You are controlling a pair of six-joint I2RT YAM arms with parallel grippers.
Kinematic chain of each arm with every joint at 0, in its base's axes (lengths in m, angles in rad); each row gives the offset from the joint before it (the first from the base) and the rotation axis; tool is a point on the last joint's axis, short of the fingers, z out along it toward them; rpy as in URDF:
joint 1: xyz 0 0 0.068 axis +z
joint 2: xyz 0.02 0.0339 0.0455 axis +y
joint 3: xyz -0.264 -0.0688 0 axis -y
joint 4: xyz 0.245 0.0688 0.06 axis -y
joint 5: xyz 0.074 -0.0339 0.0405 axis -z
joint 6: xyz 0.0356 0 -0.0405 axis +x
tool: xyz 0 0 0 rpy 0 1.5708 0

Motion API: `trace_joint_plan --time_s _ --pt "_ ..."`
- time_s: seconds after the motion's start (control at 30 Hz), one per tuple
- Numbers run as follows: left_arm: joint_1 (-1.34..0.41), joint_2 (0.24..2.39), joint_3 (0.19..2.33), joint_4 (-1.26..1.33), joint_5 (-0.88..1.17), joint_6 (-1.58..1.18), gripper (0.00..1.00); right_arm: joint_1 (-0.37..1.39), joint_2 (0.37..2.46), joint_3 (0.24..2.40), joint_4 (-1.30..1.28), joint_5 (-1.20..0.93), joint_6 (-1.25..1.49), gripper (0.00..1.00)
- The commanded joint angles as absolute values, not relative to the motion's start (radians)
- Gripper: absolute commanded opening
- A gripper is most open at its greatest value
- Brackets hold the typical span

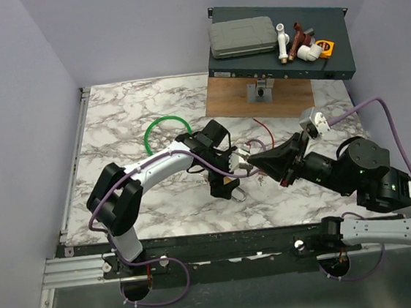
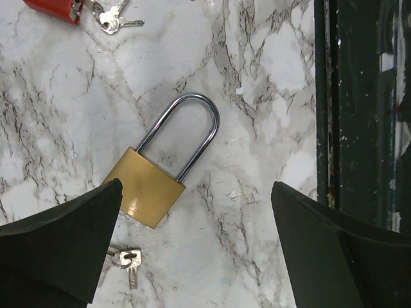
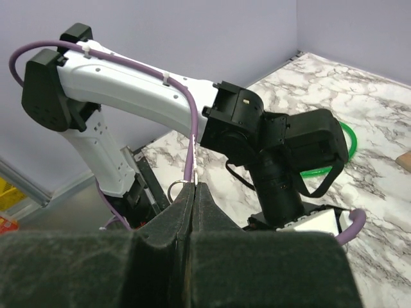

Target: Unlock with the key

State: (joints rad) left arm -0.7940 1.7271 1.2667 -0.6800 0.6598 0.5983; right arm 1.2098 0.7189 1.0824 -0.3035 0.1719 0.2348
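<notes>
The left fingers are spread wide and empty, the brass padlock lying flat on the marble desk between their tips. A red lock with keys lies farther ahead, beyond the padlock. The right fingers are pressed together, a small metal ring at their tips.

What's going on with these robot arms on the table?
Two robot arms are set to unlock a padlock. The left gripper hovers wide open over it as it lies flat on the marble table. A red lock with its keys lies nearby. The right gripper is shut, with a small metal ring at its tips; whether it holds a key is unclear.
</notes>
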Motion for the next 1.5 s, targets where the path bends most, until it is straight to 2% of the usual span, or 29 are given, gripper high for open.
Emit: trace_joint_plan --time_s 0.0,0.3,0.87,1.3,1.47 --pt "-0.802 1.773 1.262 -0.668 0.656 0.79 0.98 1.216 0.716 1.134 -0.323 0.192 0.218 0.01" --pt "-0.88 1.84 1.274 -0.601 0.507 0.893 0.98 1.215 0.742 1.189 -0.326 0.172 0.203 0.01" --pt "-0.977 1.989 1.38 -0.688 0.395 0.933 0.97 1.216 0.769 1.241 -0.339 0.143 0.173 0.01" --pt "-1.005 2.012 1.486 -0.763 0.479 0.582 0.33 1.216 0.762 1.244 -0.339 0.149 0.166 0.01" --pt "-0.986 2.012 1.49 -0.786 0.499 0.464 0.25 1.216 0.759 1.241 -0.336 0.149 0.163 0.01"
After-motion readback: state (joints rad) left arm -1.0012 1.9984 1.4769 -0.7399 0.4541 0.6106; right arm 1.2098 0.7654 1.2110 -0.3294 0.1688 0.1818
